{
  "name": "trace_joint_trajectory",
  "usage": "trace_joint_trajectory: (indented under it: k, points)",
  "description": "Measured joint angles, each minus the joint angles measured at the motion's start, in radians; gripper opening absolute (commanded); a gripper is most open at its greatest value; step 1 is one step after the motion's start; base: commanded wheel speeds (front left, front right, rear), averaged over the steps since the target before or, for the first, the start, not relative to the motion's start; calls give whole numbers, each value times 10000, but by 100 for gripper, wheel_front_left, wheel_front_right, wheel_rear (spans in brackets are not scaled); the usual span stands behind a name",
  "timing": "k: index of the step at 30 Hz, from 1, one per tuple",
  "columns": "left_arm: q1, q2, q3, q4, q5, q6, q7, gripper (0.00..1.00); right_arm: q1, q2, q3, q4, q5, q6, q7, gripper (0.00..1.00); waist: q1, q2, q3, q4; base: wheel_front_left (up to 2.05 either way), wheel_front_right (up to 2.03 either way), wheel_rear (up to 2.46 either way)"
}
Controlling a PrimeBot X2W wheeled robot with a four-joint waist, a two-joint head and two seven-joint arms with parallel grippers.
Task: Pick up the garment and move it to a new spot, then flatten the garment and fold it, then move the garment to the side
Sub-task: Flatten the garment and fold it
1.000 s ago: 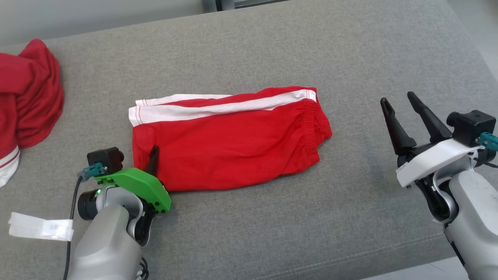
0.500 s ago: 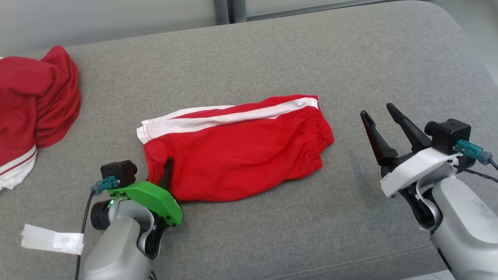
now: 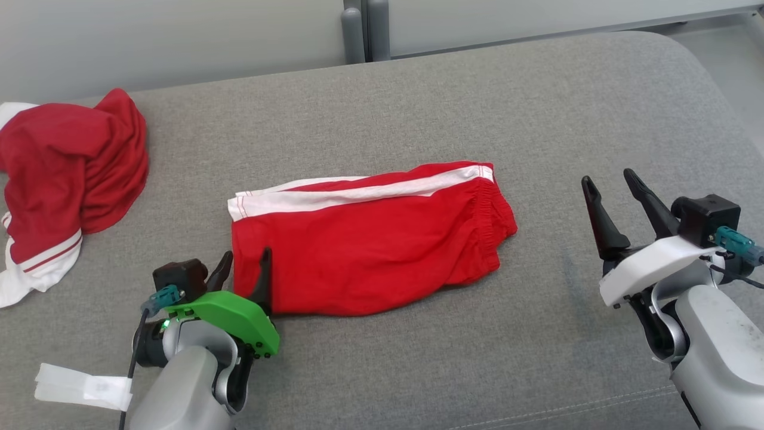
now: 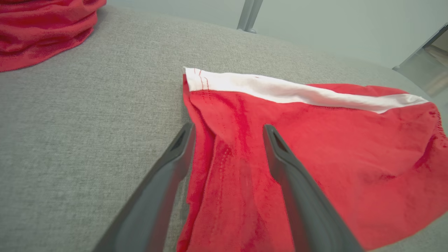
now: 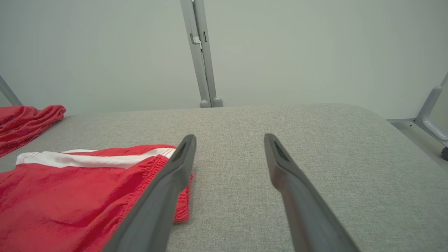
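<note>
Left hand point(image 3: 248, 254) splayed; garment point(image 3: 370, 257) lies crosswise, waistband point(image 3: 500, 224) rightward.

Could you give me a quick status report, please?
Left gripper open, fingers astride edge of red shorts. Right gripper open, empty, beside them. Shorts lie folded on grey cushion. Second red garment far left, clear.

No legible text or numbers, white tape strip point(image 3: 82, 387) on left arm's cable, print too blurred

Left gripper point(image 4: 228, 127) fingers point(image 4: 168, 175) apart, straddling red shorts point(image 4: 332, 147) edge; grey cushion point(image 4: 87, 122) beneath.
</note>
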Motion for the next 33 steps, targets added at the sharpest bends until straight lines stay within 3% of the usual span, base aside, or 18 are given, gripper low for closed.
trace_joint_trajectory:
  k: [4, 10, 24, 33]
  points:
    - [262, 309, 253, -426, 261, 407, -2, 100, 180, 61, -173, -153, -276, -351, 0, 100, 0, 0, -238, 95, 0, 0, 0]
    - [426, 761, 1139, -2531, 1057, 968, -31, 100, 259, 236, -326, -821, -736, -729, 0, 100, 0, 0, -608, 182, 0, 0, 0]
    - [2745, 598, 1856, -4916, 2080, 1210, -33, 100, 1016, 660, -71, -2121, -1668, -1233, 0, 100, 0, 0, -1128, 4, 0, 0, 0]
    - [3890, 531, 2234, -5916, 2550, 1373, -33, 100, 1738, 982, -240, -2416, -1743, -1336, 0, 100, 0, 0, -1222, -42, 0, 0, 0]
